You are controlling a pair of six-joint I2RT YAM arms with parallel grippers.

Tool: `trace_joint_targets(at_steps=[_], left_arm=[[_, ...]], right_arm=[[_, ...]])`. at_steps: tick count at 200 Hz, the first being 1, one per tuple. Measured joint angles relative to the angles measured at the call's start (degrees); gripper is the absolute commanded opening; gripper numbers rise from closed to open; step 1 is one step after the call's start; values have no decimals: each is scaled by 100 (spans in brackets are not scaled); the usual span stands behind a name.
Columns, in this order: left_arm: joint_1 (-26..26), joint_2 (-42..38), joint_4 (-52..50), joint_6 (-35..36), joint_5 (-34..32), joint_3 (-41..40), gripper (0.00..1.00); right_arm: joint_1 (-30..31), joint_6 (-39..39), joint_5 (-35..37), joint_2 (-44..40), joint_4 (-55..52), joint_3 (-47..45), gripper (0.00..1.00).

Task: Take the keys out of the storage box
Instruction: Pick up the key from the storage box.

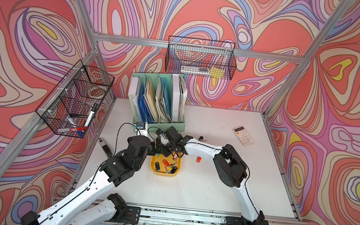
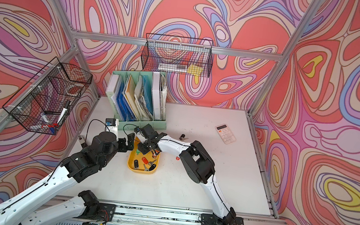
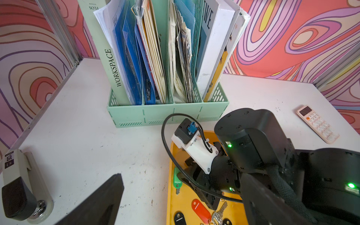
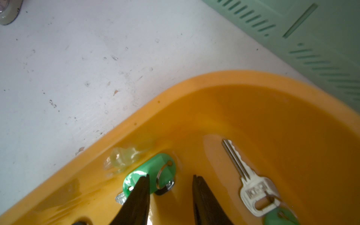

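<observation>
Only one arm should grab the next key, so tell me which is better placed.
Right. The right gripper is down inside the storage box, its jaws apart over the green-tagged key. The left gripper is open too, but high above the table.

Shallow yellow storage box [image 1: 164, 174], flat just in front of mint green file organizer [image 1: 161, 124], holding jumble of silver keys [image 1: 167, 162] on red-orange, green and black tags; one red-orange-tagged key [image 1: 198, 159] lying outside, out in front of organizer's corner.

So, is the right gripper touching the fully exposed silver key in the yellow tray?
Apart. In the right wrist view, bare floor of the yellow tray separates the right gripper from that silver key.
</observation>
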Motion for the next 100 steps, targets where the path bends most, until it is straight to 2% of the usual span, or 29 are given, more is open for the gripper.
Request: trace_joint_targets(at_steps=[48,100], left_arm=[[0,74,61,2,9,0,99],[0,94,184,0,48,0,99]], right_arm=[[0,-15,-42,24,-2,55,13],[0,20,-61,15,13,44,0]])
